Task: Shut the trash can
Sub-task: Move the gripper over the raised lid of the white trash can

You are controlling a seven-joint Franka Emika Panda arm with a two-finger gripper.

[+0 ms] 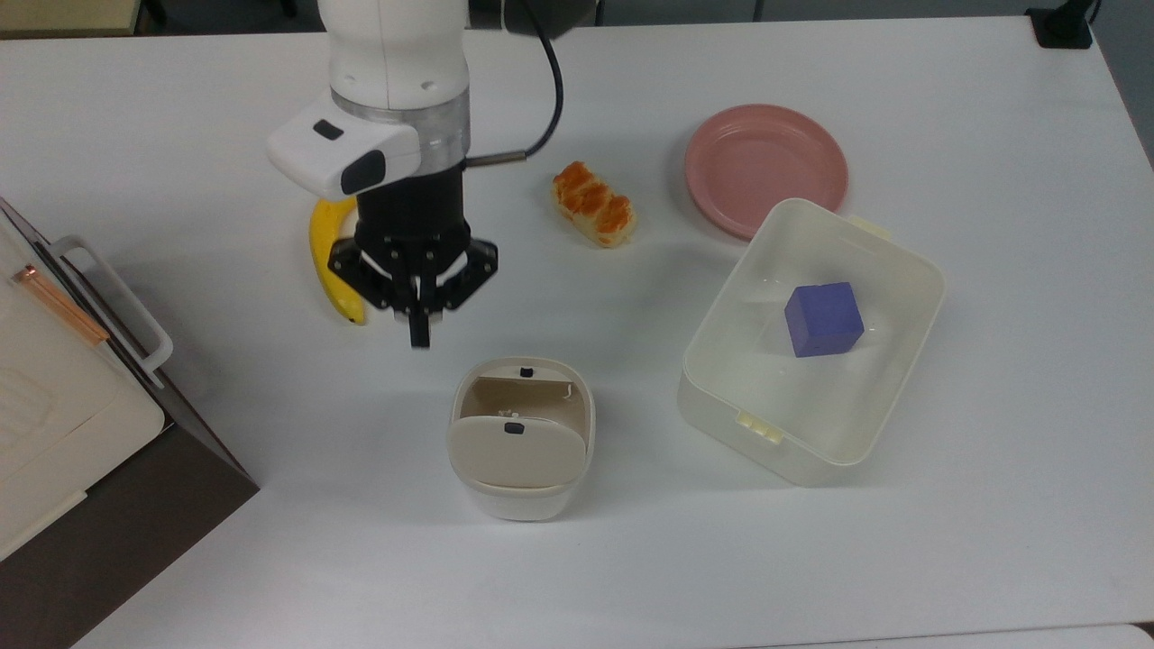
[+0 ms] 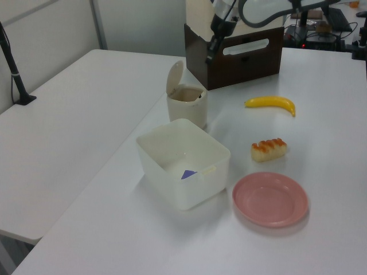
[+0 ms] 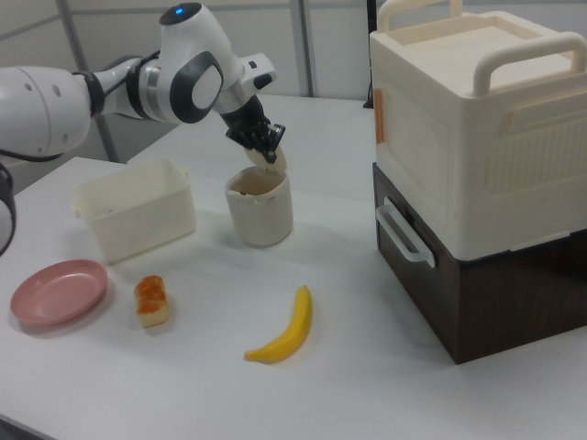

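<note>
The trash can is a small cream-white bin standing near the middle of the table. Its beige lid with a small black button is flipped up, and the tan inside shows. In the left view the trash can has its lid upright on the left view's left side. My gripper is shut with nothing in it, its tip hanging just off the open rim on the top view's upper left. In the right view the gripper hangs above the trash can, close to the raised lid.
A banana lies partly under my arm. A bread roll and a pink plate lie farther back. A translucent white tub holding a blue cube stands right of the can. A cream and brown cabinet fills the top view's left edge.
</note>
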